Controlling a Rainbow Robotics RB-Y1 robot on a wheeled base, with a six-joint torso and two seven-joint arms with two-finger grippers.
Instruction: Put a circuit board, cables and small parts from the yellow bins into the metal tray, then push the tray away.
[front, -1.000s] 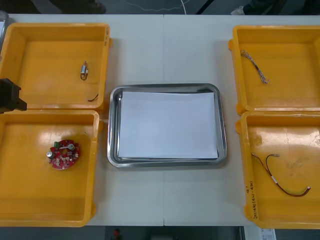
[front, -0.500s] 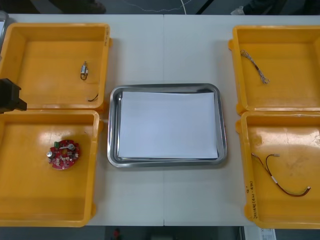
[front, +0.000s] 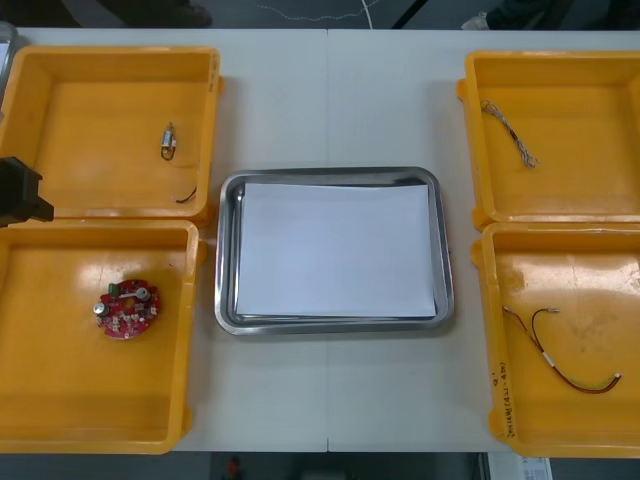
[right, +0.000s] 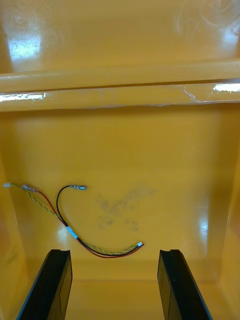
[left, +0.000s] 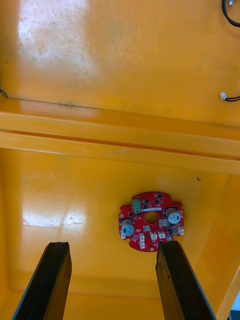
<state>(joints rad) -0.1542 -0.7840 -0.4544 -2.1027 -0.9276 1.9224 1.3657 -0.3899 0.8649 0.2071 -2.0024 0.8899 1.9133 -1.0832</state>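
A round red circuit board (front: 127, 308) lies in the near left yellow bin (front: 192, 330). My left gripper (left: 112, 246) hangs open above that bin, and the circuit board (left: 151, 220) lies just beyond its right fingertip. My right gripper (right: 114, 253) stands open over the near right bin (front: 490, 330), where the red and yellow cable (right: 70, 231) curves just ahead of the fingertips. The same cable (front: 555, 360) lies towards that bin's middle. The metal tray (front: 226, 250) sits between the bins, white inside and holding nothing.
The far left bin (front: 40, 60) holds a small metal part (front: 169, 141) and a black cable (front: 187, 196). A twisted blue and white cable (front: 510, 133) lies in the far right bin (front: 470, 130). A black part of my left arm (front: 18, 190) shows at the left edge.
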